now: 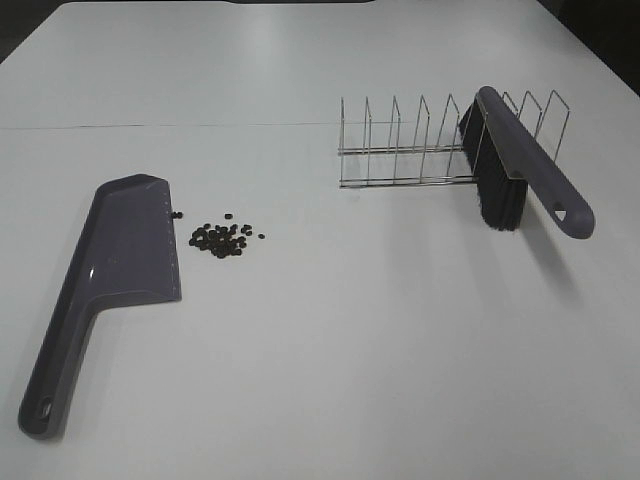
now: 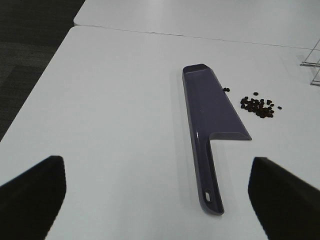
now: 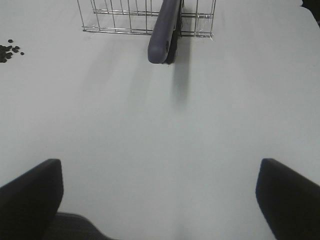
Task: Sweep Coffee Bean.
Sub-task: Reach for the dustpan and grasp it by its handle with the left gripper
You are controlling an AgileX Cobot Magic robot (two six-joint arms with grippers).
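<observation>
On table, left of middle: beans (image 1: 222, 240), one small loose heap of dark ovals, with a couple lying apart nearer the pan; none gathered.
Dustpan (image 1: 130, 235): purple, flat on the table, wide lip turned to the beans and just beside them; the handle runs toward the near edge; nothing in the pan.
Brush (image 1: 525, 160): purple back, black bristles pointing down; lodged in a slot near the right end of the rack, handle jutting out toward the near right; well apart from the beans.
Rack (image 1: 400, 183): wire, upright dividers, on the right half; holds only the brush.
Table (image 1: 380, 360): white, plain; a seam runs across behind the rack.
Left gripper (image 2: 156, 164): poised above the table on the near side of the dustpan handle; jaws spread wide, nothing between them.
Right gripper (image 3: 159, 165): poised above bare table, facing the brush handle from the near side; jaws likewise released, empty.
Step in hand: judged the opening one, with both tools ungrasped and the approach not yet made.
Next move calls for: right arm to reach the free end of the brush handle and lift it clear of the wires without dragging the rack; left arm to take the dustpan handle and keep the lip flat by the heap.
</observation>
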